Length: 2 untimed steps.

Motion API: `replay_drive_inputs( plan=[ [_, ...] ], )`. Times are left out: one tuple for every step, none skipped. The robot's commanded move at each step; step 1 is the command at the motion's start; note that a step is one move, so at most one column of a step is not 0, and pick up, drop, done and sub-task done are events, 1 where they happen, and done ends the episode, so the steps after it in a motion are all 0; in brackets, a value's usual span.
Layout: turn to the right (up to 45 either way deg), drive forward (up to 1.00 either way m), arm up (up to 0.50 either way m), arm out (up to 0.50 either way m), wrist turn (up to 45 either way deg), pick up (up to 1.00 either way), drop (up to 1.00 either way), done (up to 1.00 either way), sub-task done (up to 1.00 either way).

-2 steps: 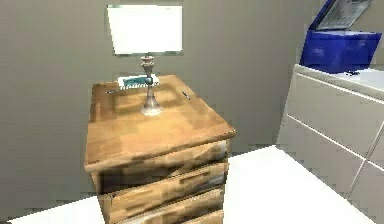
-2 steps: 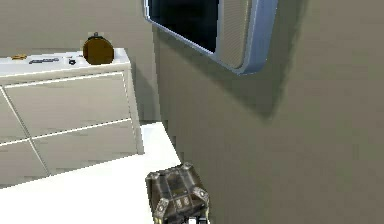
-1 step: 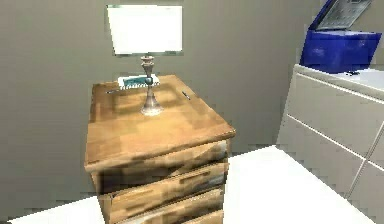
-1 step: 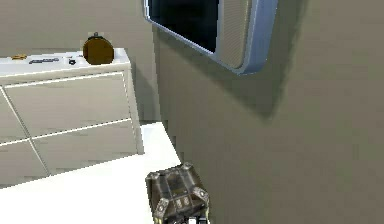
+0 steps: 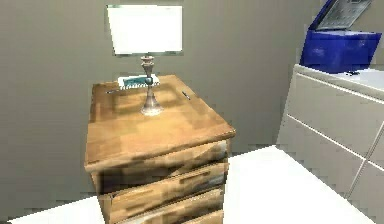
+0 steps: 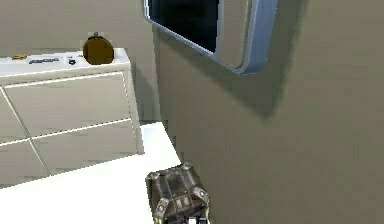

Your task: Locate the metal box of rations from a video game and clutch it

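Observation:
A dark grey-brown metal box point(image 6: 178, 195) with ribbed sides lies at the bottom of the arm side view. It rests on a white surface point(image 6: 90, 185), close to the grey wall point(image 6: 300, 140).
A wooden chest of drawers point(image 5: 160, 150) stands ahead, bearing a white-shaded lamp point(image 5: 148, 60) and a flat teal-edged thing point(image 5: 133, 82). At the right, a white cabinet point(image 5: 335, 120) carries a blue box point(image 5: 340, 48). A brown round thing point(image 6: 97, 48) tops the white cabinet point(image 6: 65, 110); a blue-framed dark panel point(image 6: 210, 30) hangs nearby.

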Motion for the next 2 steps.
replay_drive_inputs(
  plan=[
    [0.0,0.0,0.0,0.0,45.0,0.0,0.0,0.0,0.0],
    [0.0,0.0,0.0,0.0,0.0,1.0,0.0,0.0,0.0]
  ],
)
